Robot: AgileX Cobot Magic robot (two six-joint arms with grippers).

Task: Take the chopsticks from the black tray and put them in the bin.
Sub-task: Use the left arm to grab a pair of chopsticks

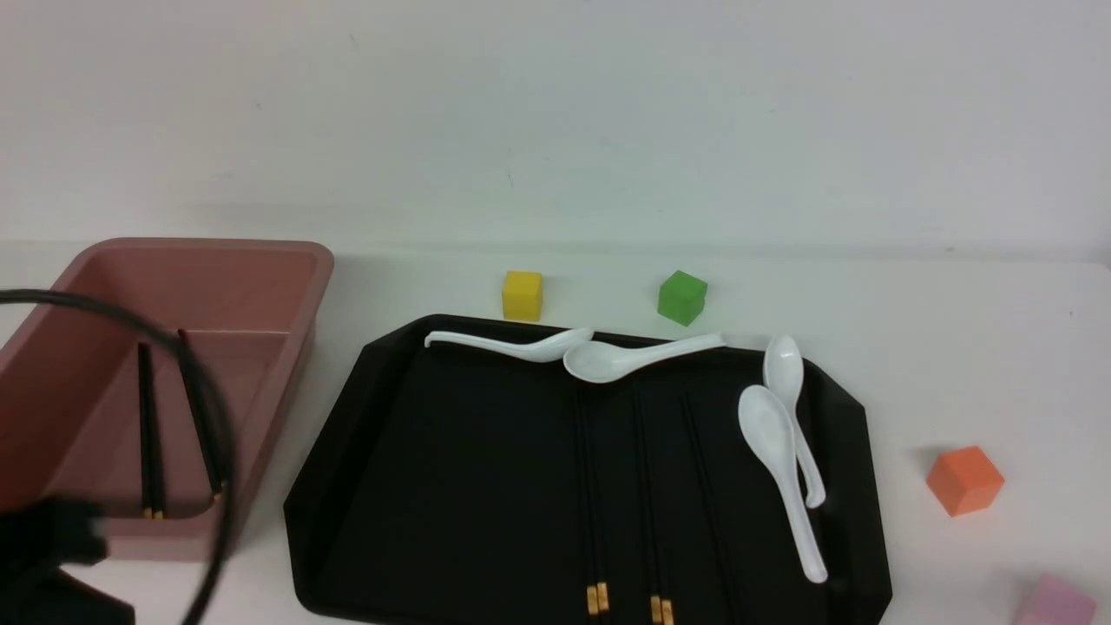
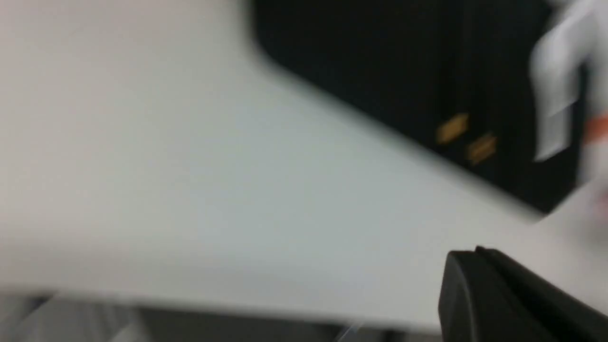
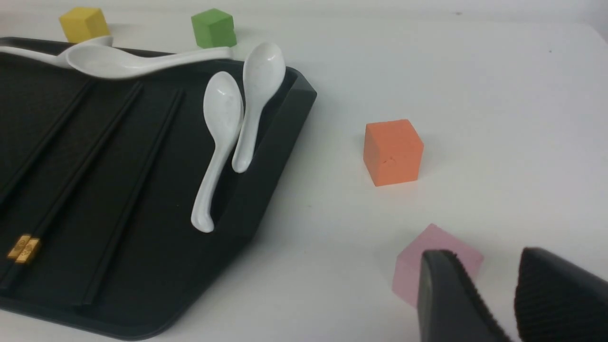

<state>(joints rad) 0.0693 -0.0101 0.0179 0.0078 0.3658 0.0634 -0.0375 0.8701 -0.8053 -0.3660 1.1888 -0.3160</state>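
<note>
Bin [image 1: 200, 291] sits at the desk's left edge in the front view, with binned sticks [image 1: 149, 434] lying on its floor, gold tips toward the near edge. Black tray [image 1: 451, 486] takes mid-desk and runs to the near edge. The chopsticks [image 1: 647, 486] lie on it lengthwise, right of its centre, with gold tips [image 1: 596, 597] at the near rim. Four white spoons [image 1: 768, 430] are on the tray: two along the far rim, two by the right rim. Yellow cube [image 1: 522, 294] and green cube [image 1: 681, 297] sit just past the tray toward the far edge. Orange cube [image 1: 964, 479] is near the right edge, pink cube [image 1: 1055, 601] at the near right corner. Left arm [image 1: 43, 538] is a dark blur at the near left corner, and its cable [image 1: 208, 408] arcs across the bin.

Left wrist view is heavily motion-blurred. It shows bare desk, a tray corner, two gold smears and a white spoon smear. The left gripper [image 2: 475, 266] shows, and the jaws are shut.

Right wrist view has the right gripper [image 3: 485, 259] low over the near right corner. Its ribbed fingers [image 3: 446, 294] are spread with nothing between them. The pink cube sits just beyond them and the orange cube farther on. The tray is well apart, chopsticks untouched on it, two spoons against the right rim.
</note>
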